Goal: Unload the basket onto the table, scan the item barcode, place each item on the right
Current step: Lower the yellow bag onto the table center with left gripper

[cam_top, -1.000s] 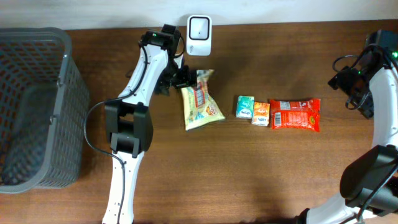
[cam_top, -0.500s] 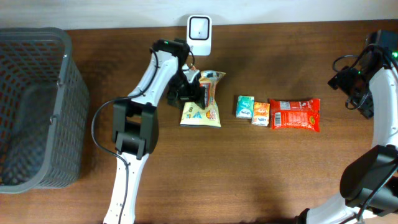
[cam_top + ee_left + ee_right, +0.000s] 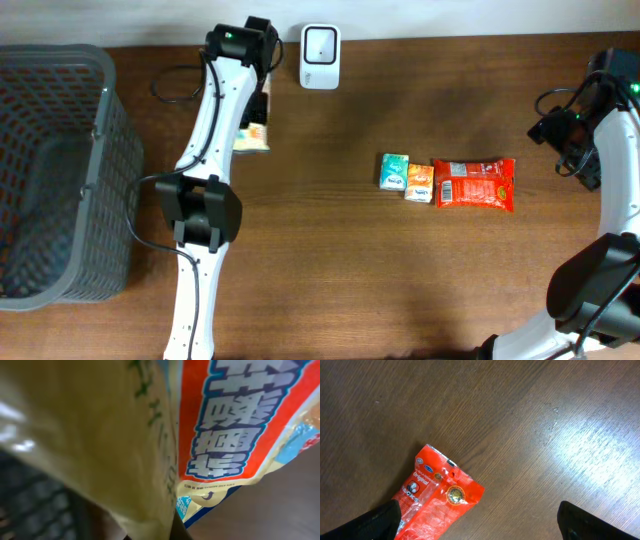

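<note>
Your left gripper is clamped shut on the yellow plastic snack bag, which shows just past the jaws in the overhead view, mostly covered by the arm. In the left wrist view the yellow plastic snack bag fills nearly the whole frame, so the fingers themselves are hidden. Its face carries a red-orange band with large white characters outlined in blue, in a script you cannot read here, and the small print below the band is too fine to make out. No barcode shows on the visible side. The bag sits left of the white box-shaped barcode scanner and apart from it, between the scanner and the grey mesh plastic basket; whether it touches the brown wooden table cannot be told. Your right gripper stands wide open and holds nothing, at the table's right edge. To its left lies the red foil snack packet, with the word "Original" legible. To that packet's left lie a small orange packet and a small teal packet, side by side.
</note>
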`<state>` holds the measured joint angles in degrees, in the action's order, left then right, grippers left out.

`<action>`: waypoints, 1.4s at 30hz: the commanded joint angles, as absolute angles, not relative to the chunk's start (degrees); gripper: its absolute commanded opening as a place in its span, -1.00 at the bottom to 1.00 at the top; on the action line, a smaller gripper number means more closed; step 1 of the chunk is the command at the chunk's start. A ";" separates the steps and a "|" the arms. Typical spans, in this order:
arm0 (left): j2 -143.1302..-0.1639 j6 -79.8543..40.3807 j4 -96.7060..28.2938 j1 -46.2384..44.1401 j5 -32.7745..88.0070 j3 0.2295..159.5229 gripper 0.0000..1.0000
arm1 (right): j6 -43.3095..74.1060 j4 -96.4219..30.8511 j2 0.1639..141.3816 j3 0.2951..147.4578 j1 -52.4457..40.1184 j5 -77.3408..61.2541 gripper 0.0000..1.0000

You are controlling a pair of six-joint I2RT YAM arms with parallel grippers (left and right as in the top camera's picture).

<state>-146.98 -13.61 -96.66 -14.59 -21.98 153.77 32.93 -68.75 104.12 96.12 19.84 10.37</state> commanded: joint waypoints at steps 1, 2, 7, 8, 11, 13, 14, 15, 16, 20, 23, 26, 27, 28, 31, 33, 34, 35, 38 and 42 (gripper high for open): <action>-144.70 -25.06 -96.75 -14.63 -44.25 152.79 -1.00 | 32.88 -68.75 103.48 96.66 19.90 10.50 0.98; -144.70 -26.65 -96.75 -14.63 -45.32 150.82 -1.00 | 32.88 -68.75 103.48 96.66 19.90 10.50 0.97; -144.70 -35.16 -96.75 -21.32 -54.65 131.63 -1.00 | 32.88 -68.75 103.48 96.66 19.90 10.50 0.97; -144.70 -35.09 -96.77 -23.18 -53.49 130.85 -1.00 | 32.88 -68.77 103.48 96.66 19.90 10.48 0.97; -144.70 -33.10 -96.75 -31.68 -40.64 130.47 -0.74 | 32.88 -68.75 103.48 96.66 19.90 10.50 0.97; -144.70 -30.81 -96.77 -36.64 -37.06 130.47 0.19 | 32.88 -68.77 103.48 96.66 19.90 10.50 0.97; -144.70 -28.05 -96.77 -38.50 -34.70 130.47 0.22 | 32.88 -68.75 103.48 96.66 19.90 10.50 0.97; -144.59 -24.93 -96.75 -40.12 -31.79 130.61 0.09 | 32.88 -68.75 103.48 96.66 19.90 10.50 0.97; -143.85 -23.92 -96.77 -41.17 -31.05 131.11 0.01 | 32.88 -68.75 103.48 96.66 19.90 10.50 0.98; -141.58 -23.92 -92.47 -34.50 -31.24 141.10 -0.64 | 32.88 -68.75 103.48 96.66 19.90 10.50 0.97; -142.15 -24.10 -77.32 -23.79 -20.43 141.14 -0.98 | 32.88 -68.75 103.48 96.66 19.90 10.50 0.97; -143.74 -24.10 -72.77 -19.99 -8.71 137.78 -0.94 | 32.88 -68.75 103.48 96.66 19.90 10.50 0.98; -143.92 -24.08 -72.75 -19.97 -8.75 135.92 -1.00 | 32.88 -68.75 103.48 96.66 19.90 10.50 0.97; -143.94 -24.10 -72.77 -20.51 -8.47 133.16 -1.00 | 32.88 -68.75 103.48 96.66 19.90 10.48 0.97; -143.94 -21.98 -72.99 -25.06 -8.34 127.11 -1.00 | 32.88 -68.75 103.48 96.66 19.90 10.48 0.97; -143.94 -20.91 -75.33 -27.99 -9.37 125.78 -1.00 | 32.88 -68.75 103.48 96.66 19.90 10.48 0.98; -143.68 -20.93 -77.45 -29.61 -11.18 125.99 -1.00 | 32.88 -68.75 103.48 96.66 19.90 10.50 0.97; -143.57 -20.93 -79.20 -30.15 -12.56 126.80 -1.00 | 32.88 -68.75 103.48 96.66 19.90 10.50 0.98; -143.33 -21.15 -88.71 -30.02 -16.32 137.05 -1.00 | 32.88 -68.75 103.48 96.66 19.90 10.48 0.97; -141.18 -16.38 -96.77 -29.56 -4.97 149.36 -0.26 | 32.88 -68.75 103.48 96.66 19.90 10.50 0.97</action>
